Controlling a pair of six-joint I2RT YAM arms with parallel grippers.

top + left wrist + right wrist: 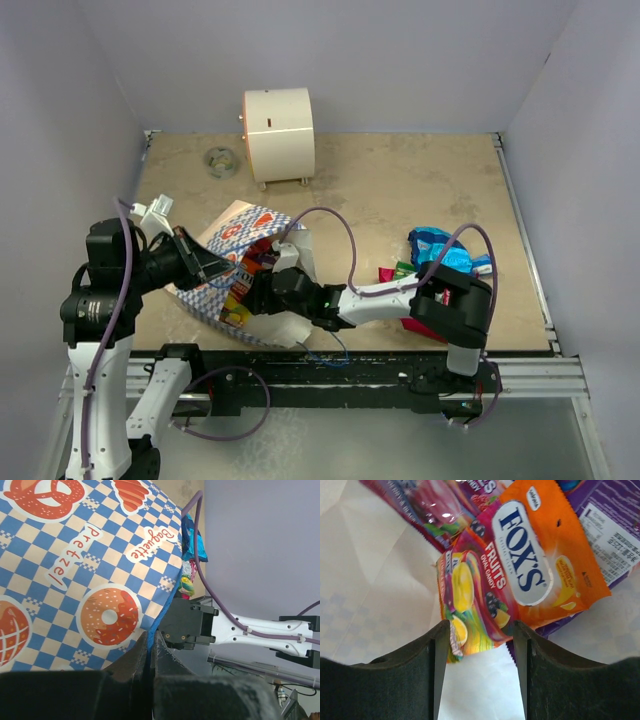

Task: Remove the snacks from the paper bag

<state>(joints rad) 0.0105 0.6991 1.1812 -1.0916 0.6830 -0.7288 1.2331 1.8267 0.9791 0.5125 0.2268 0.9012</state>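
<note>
1. The table (400, 180) has a beige, stone-look top and is closed in by pale walls on three sides.
2. The paper bag (232, 228) lies tipped on its side at the near left, with its mouth facing right. Its outside is blue-and-white checks with orange pictures of a pretzel, a doughnut and a baguette. Its inside is plain white.
3. A cream cylindrical box (278, 133) stands at the far edge, left of centre, well apart from the bag.
4. A heap of snacks (440, 250) lies on the table at the near right, partly hidden by the right arm. A shiny blue packet is on top, with green and red ones beside it.
5. Inside the bag, an orange Fox's packet (530, 570) with a fruit-printed end lies over a purple packet (610, 525). A pink packet (420, 505) lies beyond them.
6. The right gripper (479, 650) sits in the bag's mouth with its fingers spread. The fruit-printed end of the orange packet lies between them, but contact cannot be told.
7. The left gripper (150, 650) is pressed together, pinching the bag's edge on its left side.
8. A small grey disc (220, 162) lies just left of the box.
</note>
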